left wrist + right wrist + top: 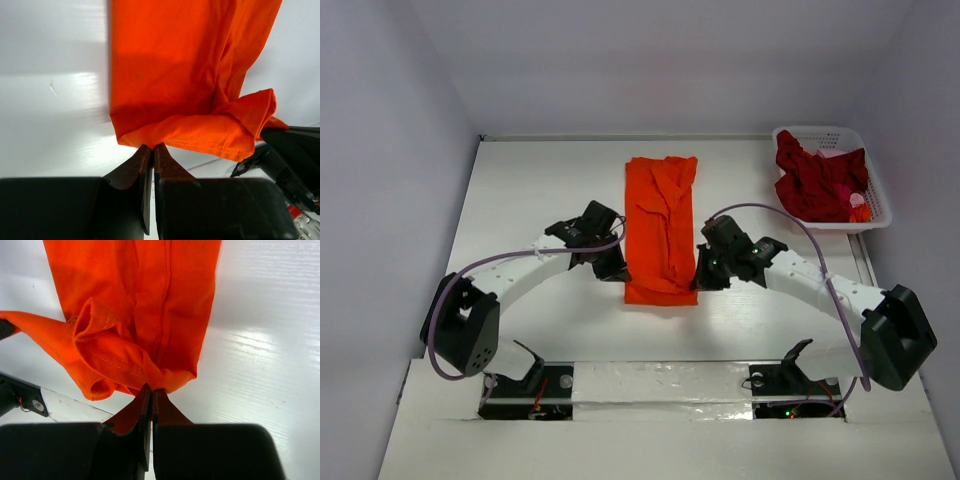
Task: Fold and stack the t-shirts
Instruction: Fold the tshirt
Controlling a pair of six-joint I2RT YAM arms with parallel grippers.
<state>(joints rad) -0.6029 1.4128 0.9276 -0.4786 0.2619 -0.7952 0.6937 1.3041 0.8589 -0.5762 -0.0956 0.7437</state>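
The bright orange t-shirt [660, 225] lies in a long narrow strip down the middle of the table, its near end lifted a little. My left gripper [617, 268] is shut on the near left corner of that shirt [170, 75], the fingertips pinching the hem [153, 146]. My right gripper [701, 274] is shut on the near right corner, where the cloth [135, 305] bunches at the tips [151, 388]. Dark crimson t-shirts [817, 183] sit crumpled in the basket at the back right.
The white lattice basket [881, 208] stands against the right wall at the table's far right. White walls close in the left, back and right sides. Both arm bases sit at the near edge.
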